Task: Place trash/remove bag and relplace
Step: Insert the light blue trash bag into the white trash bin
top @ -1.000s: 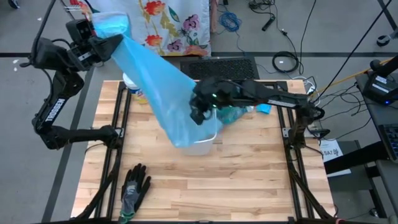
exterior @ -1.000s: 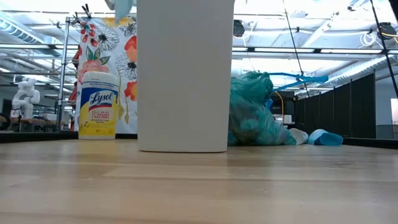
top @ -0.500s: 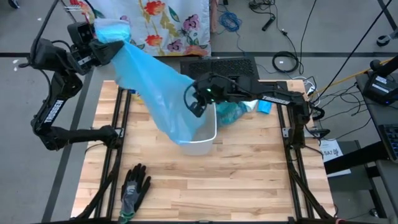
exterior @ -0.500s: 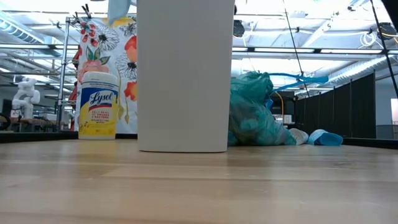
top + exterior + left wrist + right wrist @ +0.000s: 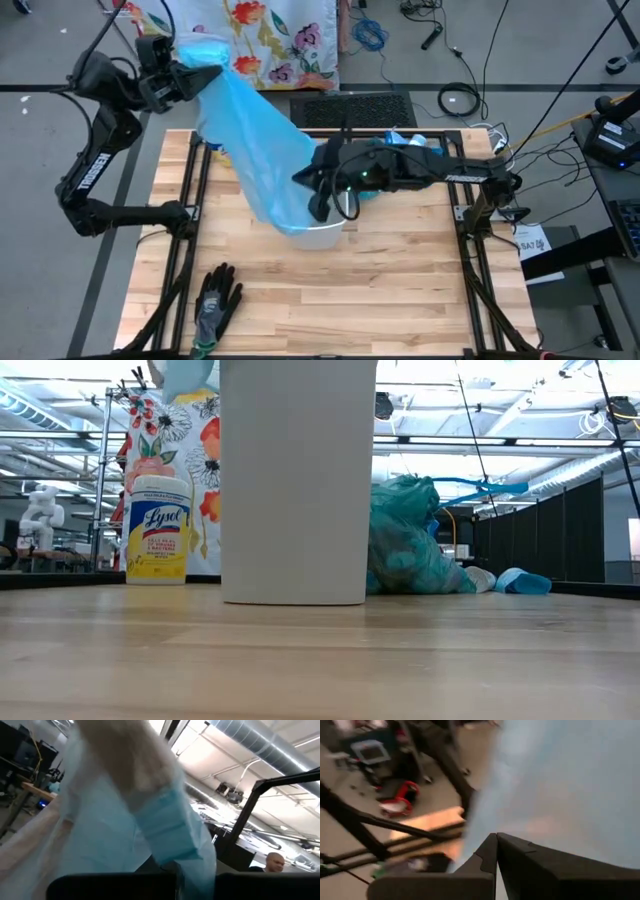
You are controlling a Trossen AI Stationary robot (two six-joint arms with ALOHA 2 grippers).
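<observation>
A light-blue trash bag stretches from my left gripper, high beyond the table's far-left corner, down into the white bin at the table's middle. The left gripper is shut on the bag's upper end. My right gripper is shut and sits at the bin's rim, against the bag's lower part. In the low view the bin stands upright on its base. A full teal bag lies on the table behind it. No loose trash shows. My left gripper pinches the bag's bunched upper end between its two fingers, several gathered layers. That end is held high off the table and the film runs fairly taut, slanting down to the bin. My right gripper's shut fingertips lie against the blue film near the bin's rim. Whether film is caught between them cannot be told.
A Lysol canister stands left of the bin, toward the far-left corner. A black-and-grey glove lies near the near-left edge. Small blue items sit to the right of the teal bag. A keyboard lies beyond the far edge.
My left gripper has moved toward the table's right, carrying the bag's upper end with it. My right gripper went a little toward the far edge, then came back toward the near edge to the bin's rim. The bag's lower part stayed at the bin.
</observation>
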